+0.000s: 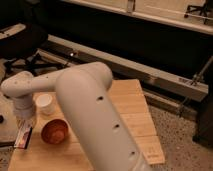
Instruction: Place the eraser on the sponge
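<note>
- The eraser point(23, 136) is at the left edge of the wooden table point(131, 102), towards the near side. Its long side is running near to far, and its dark edge and pale, reddish face are showing.
- The gripper point(25, 123) is hanging directly over the far end of the eraser, at the bottom of the white wrist. Its tip is blending into the eraser, so I cannot tell whether it is spread, pressed together or pinching the eraser, nor whether the two are touching.
- The sponge is not showing in this view; the thick white arm point(95, 115) is covering the middle and near part of the table.
- A reddish-brown bowl point(54, 131) is sitting just to the right of the eraser, close to it but apart.
- A small white container point(45, 103) is standing upright just beyond the bowl, between the wrist and the arm's big upper link.
- The arm is rising from the near edge, bending at a rounded elbow over the table's far left part, and reaching left and then down to the gripper.
- A speckled floor point(185, 135) is lying to the right of the table, a long metal rail point(150, 75) is running along behind it, and a dark office chair point(20, 42) is standing at the far left.
</note>
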{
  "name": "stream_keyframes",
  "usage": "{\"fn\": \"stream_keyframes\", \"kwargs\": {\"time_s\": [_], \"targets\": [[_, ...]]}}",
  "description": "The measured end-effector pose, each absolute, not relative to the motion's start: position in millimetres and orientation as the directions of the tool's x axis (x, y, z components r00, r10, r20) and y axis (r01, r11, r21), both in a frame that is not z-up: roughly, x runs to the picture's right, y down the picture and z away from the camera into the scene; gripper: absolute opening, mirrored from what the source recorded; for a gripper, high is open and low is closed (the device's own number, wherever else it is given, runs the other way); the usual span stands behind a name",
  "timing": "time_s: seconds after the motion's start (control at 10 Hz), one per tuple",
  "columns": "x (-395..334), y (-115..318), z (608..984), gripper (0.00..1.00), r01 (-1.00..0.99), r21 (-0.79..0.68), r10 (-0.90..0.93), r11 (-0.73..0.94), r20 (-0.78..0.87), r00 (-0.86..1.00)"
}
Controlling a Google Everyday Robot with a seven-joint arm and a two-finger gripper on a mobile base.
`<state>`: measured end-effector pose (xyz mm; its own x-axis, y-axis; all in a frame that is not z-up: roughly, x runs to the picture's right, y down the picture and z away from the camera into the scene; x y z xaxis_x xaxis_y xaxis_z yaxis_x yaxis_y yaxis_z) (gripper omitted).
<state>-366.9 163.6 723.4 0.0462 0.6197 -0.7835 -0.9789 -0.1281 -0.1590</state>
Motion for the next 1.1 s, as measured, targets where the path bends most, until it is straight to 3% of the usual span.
{"fn": "stream_keyframes", "kwargs": {"time_s": [0.3, 0.6, 1.1], "targets": [[-263, 133, 682, 0.00, -0.964, -0.121, 0.664, -0.235, -0.745, -0.069], [-155, 138, 664, 0.00, -0.946, 0.002, 0.637, -0.323, -0.739, -0.219], [-23, 155, 729, 0.00, -0.895, 0.234, 0.540, -0.380, -0.729, -0.420]]}}
